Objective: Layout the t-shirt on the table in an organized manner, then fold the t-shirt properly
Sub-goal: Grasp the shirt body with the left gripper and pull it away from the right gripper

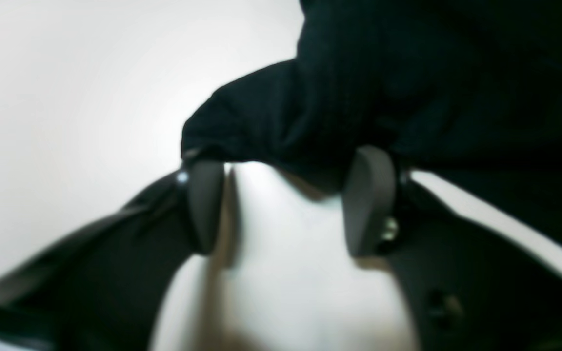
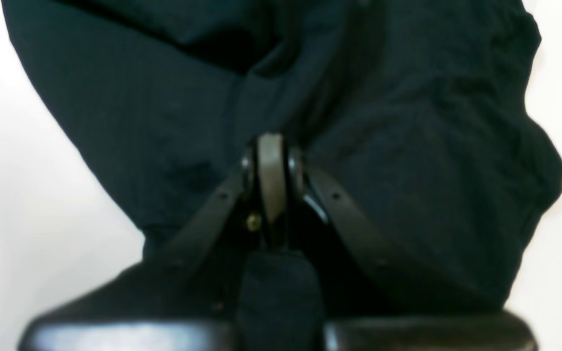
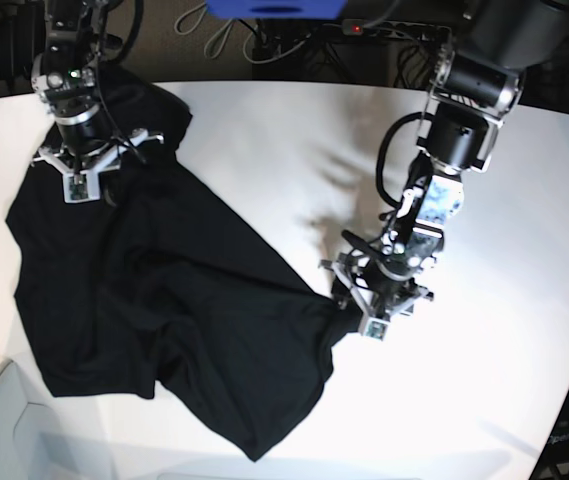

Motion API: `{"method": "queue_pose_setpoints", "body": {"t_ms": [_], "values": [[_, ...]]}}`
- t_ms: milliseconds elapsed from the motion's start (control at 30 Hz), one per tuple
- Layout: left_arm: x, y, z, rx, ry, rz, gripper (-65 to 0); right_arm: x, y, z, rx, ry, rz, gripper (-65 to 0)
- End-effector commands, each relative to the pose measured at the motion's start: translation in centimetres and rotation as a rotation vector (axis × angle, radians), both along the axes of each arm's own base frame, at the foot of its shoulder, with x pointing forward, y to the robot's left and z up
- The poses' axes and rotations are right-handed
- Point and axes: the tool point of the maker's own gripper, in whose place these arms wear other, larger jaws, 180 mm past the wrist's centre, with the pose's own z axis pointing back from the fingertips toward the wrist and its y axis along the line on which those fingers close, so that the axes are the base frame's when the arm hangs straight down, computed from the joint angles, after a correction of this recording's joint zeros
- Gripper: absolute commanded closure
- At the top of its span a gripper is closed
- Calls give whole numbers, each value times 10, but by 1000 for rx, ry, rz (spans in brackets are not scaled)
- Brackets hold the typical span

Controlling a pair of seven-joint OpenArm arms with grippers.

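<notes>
Black cotton everywhere: the black short-sleeved t-shirt point(image 3: 154, 300) lay spread but rumpled across the plain white matte table point(image 3: 294, 140), covering the side nearest the right arm and running to a point near the table's front edge. Deep creases crossed its middle, one fold ridged diagonally through the cloth, and its hem bunched into a loose tail. No printed graphic showed on the visible face.

Over on the shirt's far corner, the right gripper point(image 2: 271, 146) sat with its grey pads pressed flat together, dark fabric lying under and around them; whether cloth was actually pinched between the pads could not be told from that close view. The shirt point(image 2: 408, 146) filled nearly the whole right wrist view, wrinkled and matte, with white table at both sides.

At the shirt's opposite edge, the left gripper point(image 1: 291, 195) stood with its two grey pads point(image 1: 369, 200) parted, bare table point(image 1: 66, 122) between them. A bunched lip of the shirt point(image 1: 286, 122) hung just at the tips, touching the pad tops, not clamped. In the base view that gripper point(image 3: 372, 300) sat at the cloth's edge.
</notes>
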Motion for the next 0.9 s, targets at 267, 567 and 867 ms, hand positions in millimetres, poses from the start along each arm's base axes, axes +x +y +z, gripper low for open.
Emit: {"method": "queue_pose_setpoints", "body": {"t_ms": [267, 567, 867], "values": [[33, -7, 43, -12, -105, -2, -2, 8, -2, 3, 8, -32, -3, 0], [34, -6, 142, -117, -369, 20, -1, 6, -4, -2, 11, -20, -8, 0], [-3, 41, 158, -116, -265, 152, -1, 17, -7, -7, 19, -20, -15, 0]]}}
